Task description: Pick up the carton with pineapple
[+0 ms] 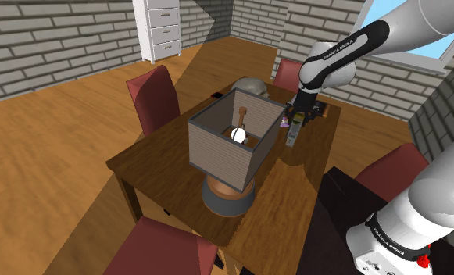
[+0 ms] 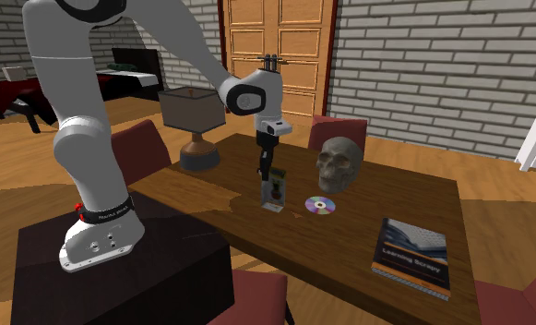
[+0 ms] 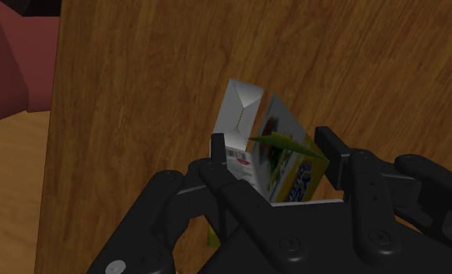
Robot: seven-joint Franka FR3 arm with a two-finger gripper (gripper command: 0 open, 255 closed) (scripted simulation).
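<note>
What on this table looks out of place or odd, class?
A grey skull stands on the wooden table, beside a loose disc: odd company for a lamp, book and carton. Nothing looks spilled or broken.

A home dining room. Red chairs (image 1: 156, 98) ring the wooden table (image 1: 155, 160). Beyond the table stand white drawers (image 1: 162, 27).
</note>
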